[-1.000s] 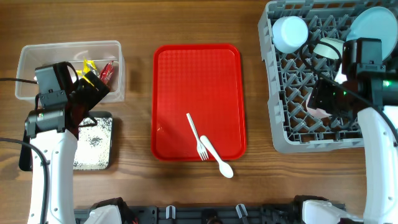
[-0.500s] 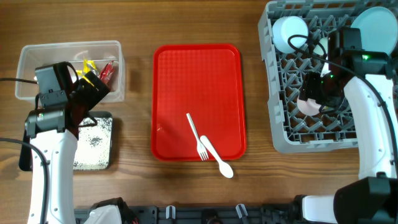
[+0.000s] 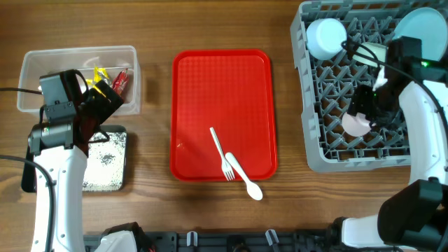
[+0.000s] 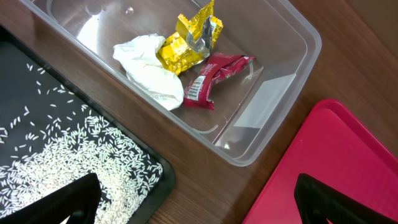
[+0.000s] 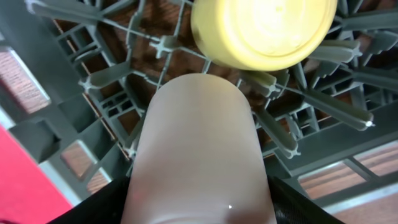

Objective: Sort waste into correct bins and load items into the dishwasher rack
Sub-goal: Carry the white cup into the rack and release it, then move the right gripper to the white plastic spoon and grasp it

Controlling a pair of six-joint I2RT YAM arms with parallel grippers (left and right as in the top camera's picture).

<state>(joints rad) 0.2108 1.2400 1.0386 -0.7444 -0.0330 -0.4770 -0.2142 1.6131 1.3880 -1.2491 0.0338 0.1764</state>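
Two risks, note them. Your right gripper [image 5: 199,208] is clenched on the pale cup [image 5: 198,143], low over the pegs of the dishwasher rack [image 3: 318,150], near the yellow cup [image 5: 264,28]. Release it off-peg and it may topple or knock that neighbour. Left gripper [image 4: 199,199] hangs released by the clear tub [image 4: 273,112].

We're at a robot test bench, dressed up as a canteen clean-up station. Two white machine arms, the left arm [image 3: 52,175] and the right arm [image 3: 423,140], lean over a plain wooden table [image 3: 154,28]. A black cable [image 3: 14,89] trails off the side, and a black mounting rail [image 3: 231,241] lines the near edge. The props are a red serving tray [image 3: 217,91], a grey dish rack [image 3: 309,91] and a clear tub [image 3: 35,59].
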